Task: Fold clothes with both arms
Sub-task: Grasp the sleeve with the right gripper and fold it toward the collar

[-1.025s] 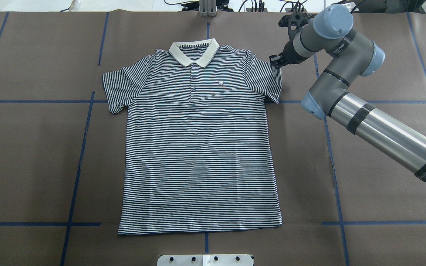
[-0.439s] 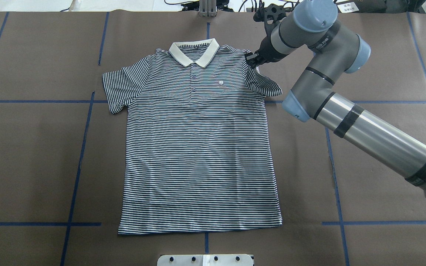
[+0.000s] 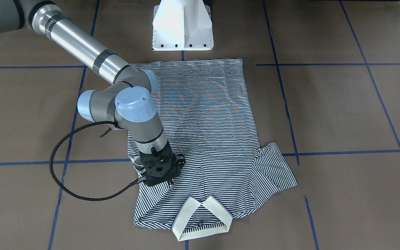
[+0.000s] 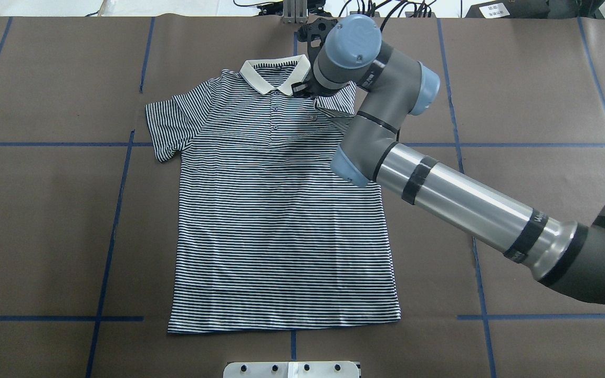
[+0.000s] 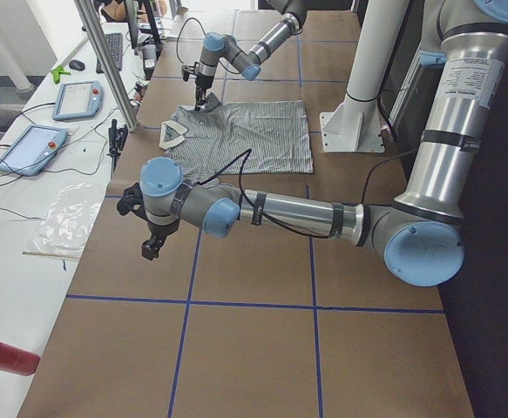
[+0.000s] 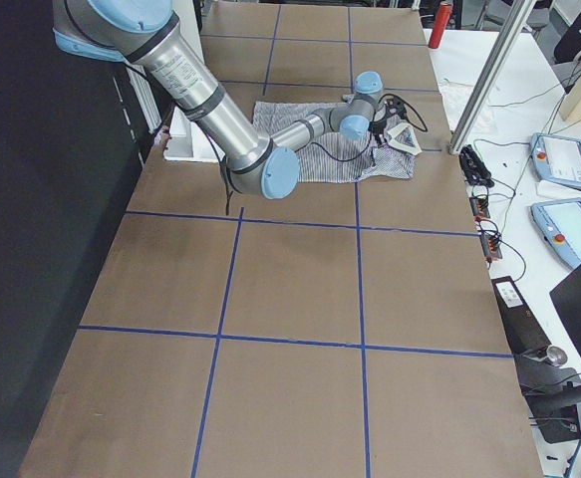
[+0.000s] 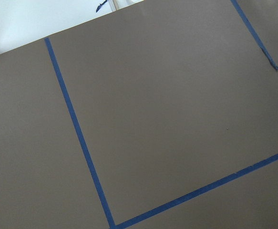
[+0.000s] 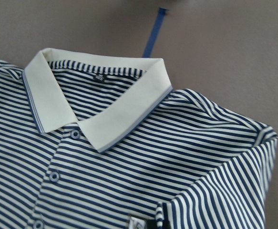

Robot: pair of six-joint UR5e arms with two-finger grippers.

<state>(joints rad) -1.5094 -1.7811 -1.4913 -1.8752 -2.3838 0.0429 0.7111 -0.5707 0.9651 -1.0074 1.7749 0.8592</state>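
The striped polo shirt (image 4: 281,226) lies flat, front up, cream collar (image 4: 275,73) at the far side. My right gripper (image 4: 302,90) is over the chest next to the collar, shut on the shirt's right sleeve (image 4: 336,107), which is folded inward over the chest. In the front-facing view the gripper (image 3: 160,177) sits low on the shirt (image 3: 207,114); its fingertips are hidden under the wrist. The right wrist view shows collar (image 8: 105,109), buttons and folded sleeve (image 8: 224,200). My left gripper (image 5: 152,248) hangs over bare table far from the shirt; I cannot tell its state.
The white pedestal base (image 3: 182,27) stands at the shirt's hem side. Blue tape lines (image 4: 118,199) grid the brown table. A black cable (image 3: 64,187) loops off the right wrist. Tablets (image 5: 31,148) and a red can (image 5: 5,357) lie beyond the table's far edge.
My right gripper has moved left from the shirt's outer right sleeve edge to beside the collar, dragging the sleeve inward over the chest.
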